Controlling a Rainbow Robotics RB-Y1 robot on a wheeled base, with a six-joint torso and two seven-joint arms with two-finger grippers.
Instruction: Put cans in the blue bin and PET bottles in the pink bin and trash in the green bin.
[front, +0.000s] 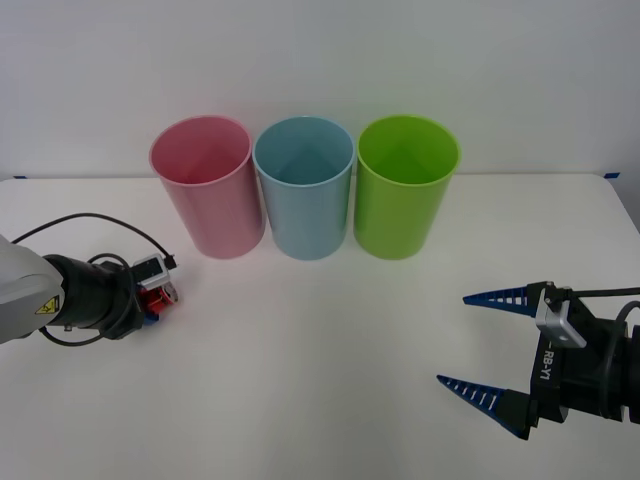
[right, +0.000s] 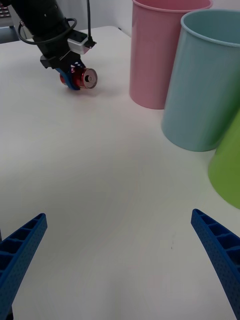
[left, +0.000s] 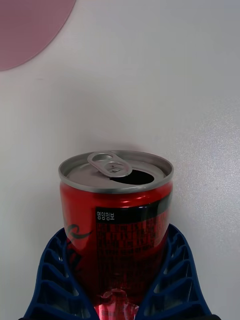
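One red can (left: 116, 220) lies pinched between the left jaws (left: 117, 280); right jaws (front: 482, 343) hang spread.

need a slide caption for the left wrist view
Left gripper with blue fingers closed around the opened red can on the white table.

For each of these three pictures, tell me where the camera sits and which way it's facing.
Front view: above the arms, looking down at the table, three bins behind; both arms show.
Right wrist view: on the right arm, facing across to the left gripper; right gripper open at the corners.
Left wrist view: on the left arm, close on the red can between its blue fingers.
Shared: the can, pink bin and left gripper appear in the front and right wrist views.
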